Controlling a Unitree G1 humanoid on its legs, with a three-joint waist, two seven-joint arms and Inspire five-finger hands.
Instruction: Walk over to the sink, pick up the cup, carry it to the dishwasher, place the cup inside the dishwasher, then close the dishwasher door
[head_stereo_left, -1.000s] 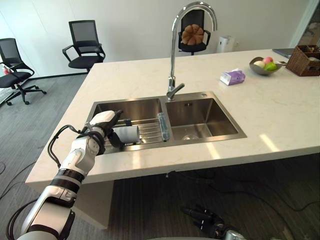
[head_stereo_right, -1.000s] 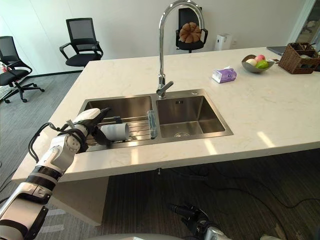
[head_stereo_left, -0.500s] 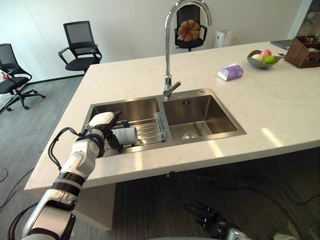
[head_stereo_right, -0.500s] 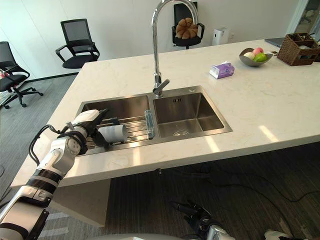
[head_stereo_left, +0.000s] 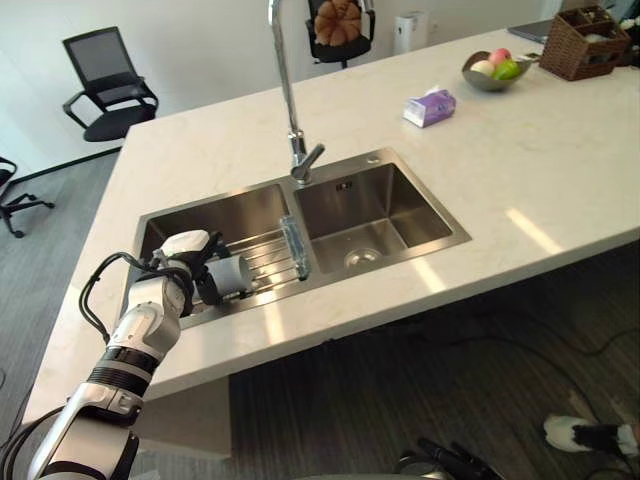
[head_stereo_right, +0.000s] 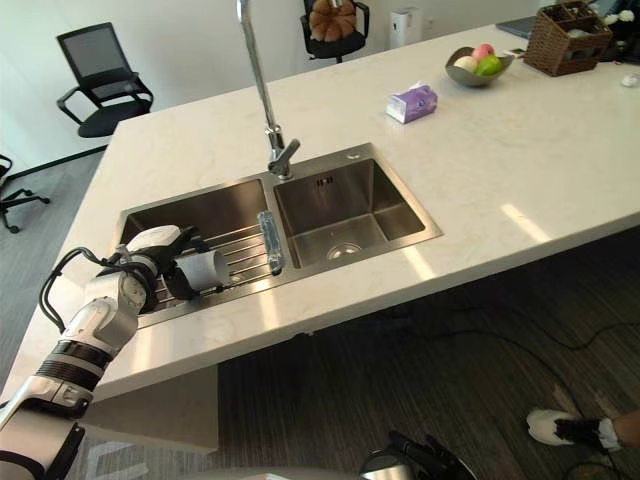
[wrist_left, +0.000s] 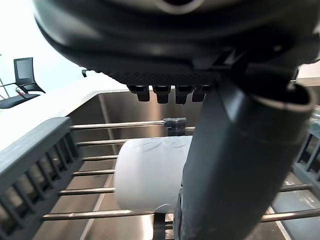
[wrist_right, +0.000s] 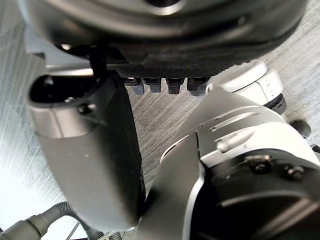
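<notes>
Cup (head_stereo_left: 238, 276) lies on its side on the rack (head_stereo_left: 270, 252) in the left basin of the sink (head_stereo_left: 215, 208). Your left hand (head_stereo_left: 185, 248) hides its left end, but it is open, not gripping. Right hand (wrist_right: 85, 150) hangs low near the floor, relaxed and unclenched.

The cup (head_stereo_left: 240, 276) is pale grey-white. The sink (head_stereo_left: 415, 215) is brushed silver steel. The worktop (head_stereo_left: 560, 150) is cream, faintly veined. Far right: purple tissue pack (head_stereo_left: 429, 106), brown woven basket (head_stereo_left: 583, 38). The floor (head_stereo_left: 420, 390) is dark grey, streaked.

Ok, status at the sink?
Left hand open at cup. Cup on its side on sink rack. Right hand open, hanging low. Nothing blocking.
</notes>
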